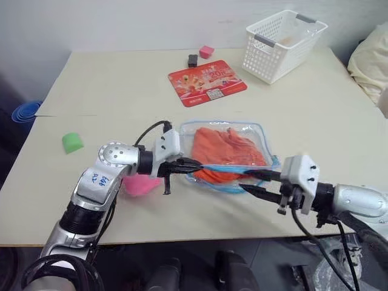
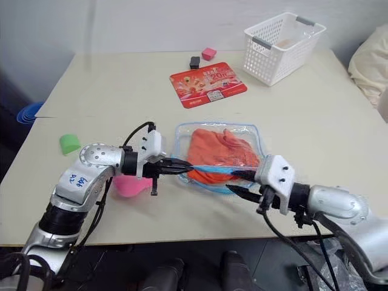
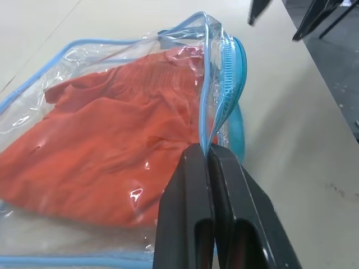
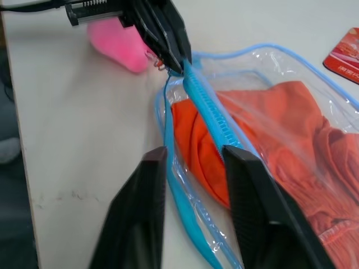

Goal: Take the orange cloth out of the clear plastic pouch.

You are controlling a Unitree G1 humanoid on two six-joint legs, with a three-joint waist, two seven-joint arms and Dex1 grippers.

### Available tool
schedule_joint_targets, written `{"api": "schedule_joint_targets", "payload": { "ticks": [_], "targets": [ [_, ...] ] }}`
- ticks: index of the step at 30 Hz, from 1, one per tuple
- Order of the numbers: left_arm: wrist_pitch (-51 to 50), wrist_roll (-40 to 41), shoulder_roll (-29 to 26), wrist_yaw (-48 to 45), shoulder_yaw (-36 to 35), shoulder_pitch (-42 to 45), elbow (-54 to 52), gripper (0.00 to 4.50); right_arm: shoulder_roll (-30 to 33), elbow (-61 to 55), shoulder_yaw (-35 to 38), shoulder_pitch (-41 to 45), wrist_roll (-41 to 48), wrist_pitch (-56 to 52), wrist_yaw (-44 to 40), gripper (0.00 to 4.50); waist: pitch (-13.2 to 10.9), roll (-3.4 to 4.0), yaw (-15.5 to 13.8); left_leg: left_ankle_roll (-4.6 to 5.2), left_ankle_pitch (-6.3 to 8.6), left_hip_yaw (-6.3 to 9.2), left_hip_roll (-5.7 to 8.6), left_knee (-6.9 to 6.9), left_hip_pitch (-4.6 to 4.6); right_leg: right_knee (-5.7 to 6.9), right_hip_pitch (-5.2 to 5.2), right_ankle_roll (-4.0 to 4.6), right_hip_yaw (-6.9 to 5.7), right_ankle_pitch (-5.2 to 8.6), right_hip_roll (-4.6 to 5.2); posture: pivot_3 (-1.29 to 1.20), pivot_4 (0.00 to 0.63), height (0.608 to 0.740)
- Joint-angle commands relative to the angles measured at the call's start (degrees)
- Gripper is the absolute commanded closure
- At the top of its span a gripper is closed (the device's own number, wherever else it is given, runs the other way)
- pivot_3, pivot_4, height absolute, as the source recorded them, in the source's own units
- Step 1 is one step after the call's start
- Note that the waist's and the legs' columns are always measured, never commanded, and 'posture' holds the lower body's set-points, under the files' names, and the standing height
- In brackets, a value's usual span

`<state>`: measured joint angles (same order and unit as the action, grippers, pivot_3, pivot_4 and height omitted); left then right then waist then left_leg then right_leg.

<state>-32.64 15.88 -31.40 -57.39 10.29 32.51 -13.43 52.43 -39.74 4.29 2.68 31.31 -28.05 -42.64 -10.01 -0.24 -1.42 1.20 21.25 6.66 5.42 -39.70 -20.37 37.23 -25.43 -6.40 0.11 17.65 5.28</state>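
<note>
the clear plastic pouch (image 1: 225,154) lies on the tabletop (image 1: 121,91) with the orange cloth (image 1: 225,151) inside it. the left tool (image 3: 208,154) is pinched tight on the pouch's blue zipper edge, and the right tool (image 4: 193,162) stands apart astride that edge. a white lattice basket (image 1: 282,43) sits far back, its contents hard to make out

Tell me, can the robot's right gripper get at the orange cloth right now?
Probably yes. The left gripper pinches the clear plastic pouch by its zipper edge, and the right gripper, open, sits at the mouth with the orange cloth just ahead.
</note>
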Motion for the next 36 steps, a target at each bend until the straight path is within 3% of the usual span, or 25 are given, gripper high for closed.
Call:
{"api": "schedule_joint_targets", "payload": {
  "ticks": [1, 6, 9, 17, 23, 30, 34, 36],
  "targets": [
    [-1.69, 1.22, 0.63, 2.6, -0.82, -0.31, -3.91, 4.5, 0.29, 3.65, -6.76, 2.98, -14.37, 7.31, 2.09, 4.1, 0.0, 0.0, 0.04, 0.0, 0.0, -0.03, 0.0, 0.0, 0.0, 0.01, -0.01, 0.0, 0.02, 0.0, 0.0, 0.0, 0.15, 0.74],
    [-2.66, 1.47, 1.2, 4.01, -0.74, 0.28, -4.43, 4.5, 0.5, 11.43, -13.22, 5.82, -30.29, 18.42, 3.36, 4.1, 0.0, 0.0, -0.06, -0.01, 0.0, -0.03, 0.04, -0.01, 0.01, 0.06, -0.03, 0.0, 0.03, 0.0, 0.01, 0.0, 0.15, 0.74],
    [-3.25, 1.77, 1.79, 4.95, -0.78, 0.7, -4.58, 4.5, -0.68, 14.76, -15.08, 6.86, -35.68, 22.7, 4.17, 3.53, 0.0, 0.0, -0.05, -0.01, 0.0, -0.04, 0.06, -0.02, 0.01, 0.05, -0.03, 0.0, 0.03, 0.0, 0.02, 0.0, 0.15, 0.74],
    [-4.69, 2.68, 3.61, 6.63, -0.57, 1.89, -5.04, 4.5, -4.62, 18.07, -17.94, 8.25, -48.34, 28.18, 8.01, 0.85, 0.0, 0.0, 0.01, -0.02, 0.0, -0.04, 0.05, -0.04, 0.01, 0.08, -0.04, 0.0, 0.03, 0.0, 0.01, 0.0, 0.15, 0.74],
    [-6.2, 3.79, 4.08, 6.92, -0.2, 1.69, -6.56, 4.5, -9.22, 22.31, -19.4, 10.43, -55.56, 28.87, 11.63, 0.85, 0.01, 0.0, 0.14, -0.05, 0.0, -0.04, 0.02, -0.03, 0.02, 0.12, -0.06, 0.01, 0.04, 0.0, -0.02, 0.0, 0.15, 0.74],
    [-8.6, 5.45, 5.11, 8.36, -0.71, 2.1, -7.47, 4.5, -9.03, 30.11, -23.11, 12.78, -66.01, 35.7, 14.91, 0.85, 0.01, 0.0, 0.15, -0.04, 0.0, -0.06, 0.05, -0.05, 0.05, 0.13, -0.05, 0.01, 0.07, 0.0, -0.01, 0.0, 0.15, 0.74],
    [-8.82, 5.79, 5.28, 8.87, -0.48, 2.4, -7.36, 4.5, -13.17, 36.91, -25.28, 16.82, -70.68, 35.76, 18.92, 0.85, 0.05, -0.06, 0.62, -0.06, -0.01, -0.14, 0.03, -0.04, 0.12, 0.18, -0.03, 0.01, 0.13, 0.01, -0.04, 0.0, 0.15, 0.74],
    [-8.99, 5.97, 5.48, 9.12, -0.41, 2.45, -7.41, 4.5, -15.64, 40.17, -26.23, 18.59, -71.3, 35.67, 19.98, 1.24, 0.08, -0.1, 0.8, -0.1, -0.03, -0.16, 0.02, -0.04, 0.17, 0.22, -0.02, 0.01, 0.17, 0.01, -0.05, 0.0, 0.15, 0.74]
  ]
}}
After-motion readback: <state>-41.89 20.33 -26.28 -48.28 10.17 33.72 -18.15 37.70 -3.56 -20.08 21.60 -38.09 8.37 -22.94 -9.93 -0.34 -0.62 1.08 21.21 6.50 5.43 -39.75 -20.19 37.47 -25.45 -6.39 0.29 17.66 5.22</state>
